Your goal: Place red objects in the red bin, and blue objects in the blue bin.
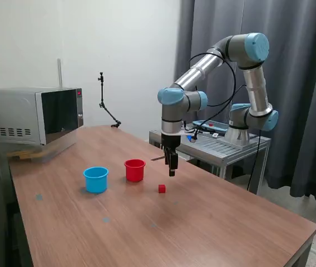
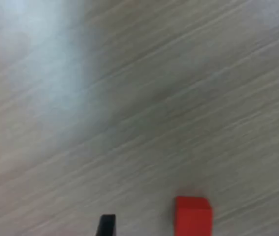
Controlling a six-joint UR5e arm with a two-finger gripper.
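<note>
One small red cube [image 1: 162, 188] lies on the wooden table to the exterior view's right of the red cup [image 1: 134, 169]. The light blue cup [image 1: 95, 179] stands to the left of the red cup. My gripper [image 1: 172, 171] hangs above the table, a little behind and above the cube, pointing down. In the wrist view the red cube [image 2: 192, 215] sits between the two dark fingertips [image 2: 106, 225], which stand wide apart and hold nothing. No blue cubes and no second red cube show; I cannot see inside the cups.
A microwave [image 1: 33, 114] stands at the table's far left corner in the exterior view. A thin black stand [image 1: 105, 105] rises at the back edge. The arm's base sits on a metal cart [image 1: 225, 146] behind the table, with dark curtains beyond.
</note>
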